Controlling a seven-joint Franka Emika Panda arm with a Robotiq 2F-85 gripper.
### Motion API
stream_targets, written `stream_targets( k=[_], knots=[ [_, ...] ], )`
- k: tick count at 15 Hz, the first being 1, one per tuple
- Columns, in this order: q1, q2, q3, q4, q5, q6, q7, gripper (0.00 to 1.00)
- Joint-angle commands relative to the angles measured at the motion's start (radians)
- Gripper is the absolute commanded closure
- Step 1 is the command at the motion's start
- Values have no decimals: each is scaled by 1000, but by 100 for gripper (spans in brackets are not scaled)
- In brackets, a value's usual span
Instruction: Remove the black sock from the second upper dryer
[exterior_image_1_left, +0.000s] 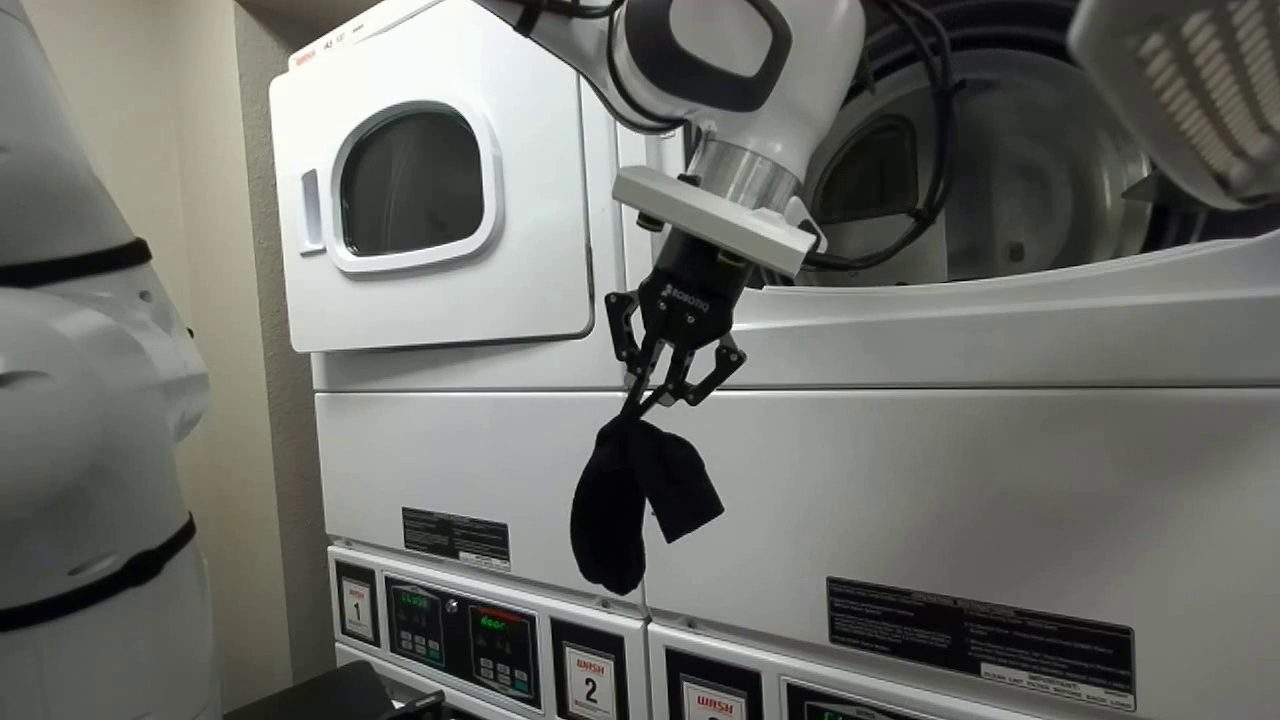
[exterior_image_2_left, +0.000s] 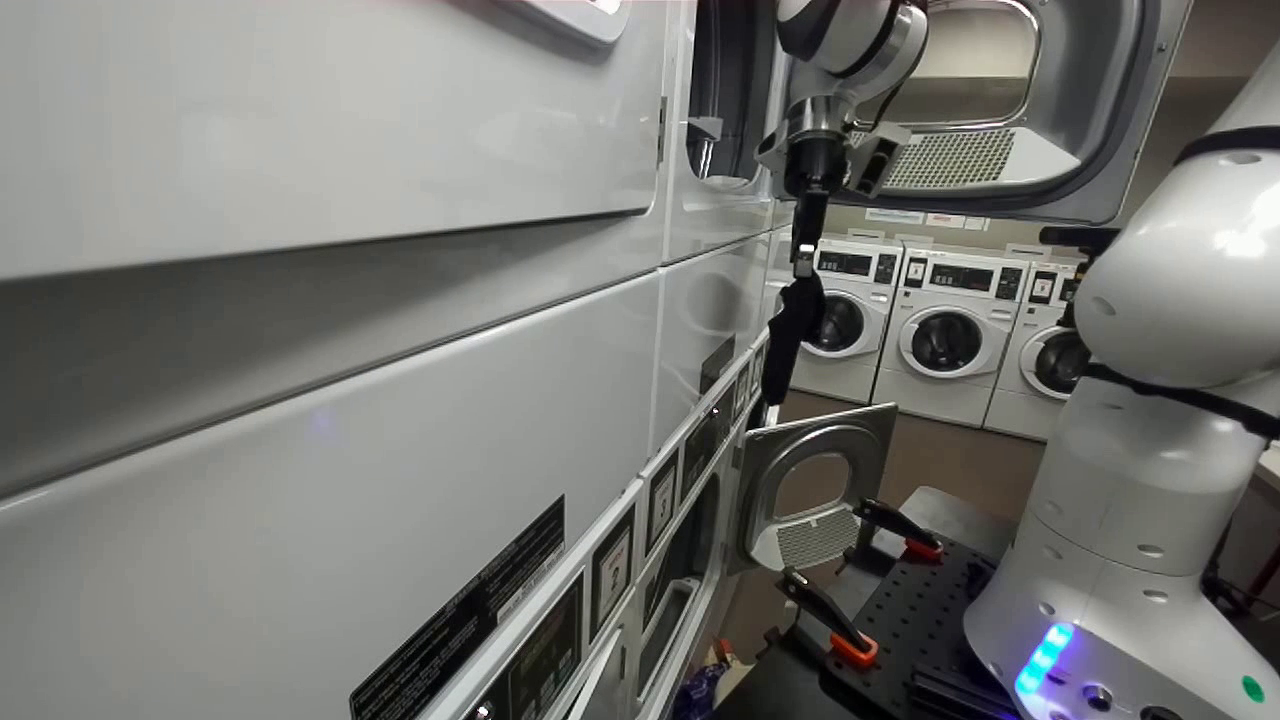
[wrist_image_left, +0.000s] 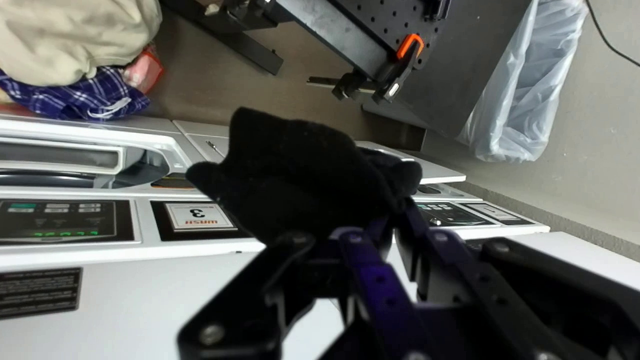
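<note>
Biggest of all is the second upper dryer (exterior_image_1_left: 1080, 335), its grey metal drum (exterior_image_1_left: 1050, 170) bared in an exterior view, with white panels (exterior_image_1_left: 900, 480) below. The arm (exterior_image_1_left: 820, 80) slants down in front of it. Smaller again, the black sock (exterior_image_1_left: 640, 465) hangs in the air outside the dryer, lower than the drum and in front of those panels; it seems to touch nothing but the gripper (exterior_image_1_left: 640, 402), so the removal itself looks done. Expect it to handle as light, soft, limp knit, with nothing to break and enough nap not to slide out of a modest squeeze. It droops in two lobes, one rounded, one squared off (toe and cuff, I'd guess), which puts the hold somewhere around the middle. That is a sound place: both ends dangle short, whereas a pinch at the cuff edge would leave one long tail to swing or snag. The gripper's jaws are pressed in on a narrow gathered fold; how deep the cloth sits between them I can't tell, since in the wrist view the tips blur into the black cloth. Such a slim bite should carry so little weight, provided travel is smooth.
</note>
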Motion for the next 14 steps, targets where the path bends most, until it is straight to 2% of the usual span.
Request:
stream_targets(
  k=[1,2,3,4,9,12,14],
  knots=[
    [30,-104,22,-134,34,113,2,92],
    [38,-119,26,-156,39,132,7,67],
    [45,-133,30,-175,37,150,6,66],
    [53,-139,29,-187,39,161,3,61],
    [64,-168,25,-227,16,214,12,24],
    [51,-161,28,-206,-38,235,40,1],
    [37,-150,23,-174,-80,235,65,0]
  ],
)
